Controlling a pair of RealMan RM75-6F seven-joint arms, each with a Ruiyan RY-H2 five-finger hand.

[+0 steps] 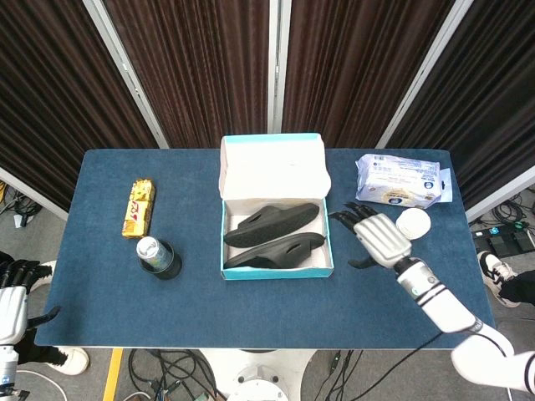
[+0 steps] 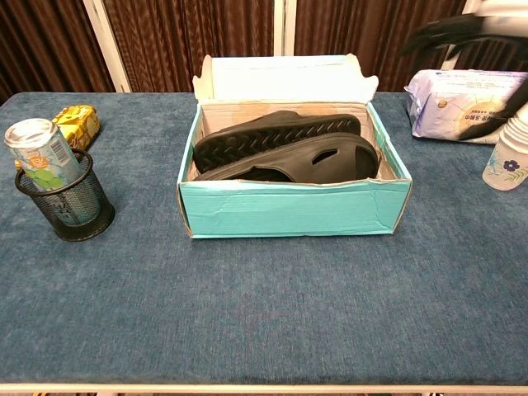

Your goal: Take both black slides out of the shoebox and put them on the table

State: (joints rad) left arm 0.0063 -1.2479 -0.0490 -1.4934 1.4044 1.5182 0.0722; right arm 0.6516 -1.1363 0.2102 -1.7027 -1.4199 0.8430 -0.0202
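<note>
Head view: shoebox (image 1: 276, 213) mid-table, lid up. Both black slides (image 1: 272, 236) inside, side by side, untouched. Right hand (image 1: 378, 237) above table just right of box, fingers spread, empty, beside paper cup (image 1: 411, 224). Left hand (image 1: 10, 292) off table's left edge, fingers apart, holding nothing.

Chest view: slides stand on edge inside box, far one's sole facing camera. Right hand only dark blur at top right over wipes pack (image 2: 464, 105).

Step, as judged: approach for first slide. Next: bring right hand over box rim, down onto nearer slide, close fingers, lift clear.
</note>
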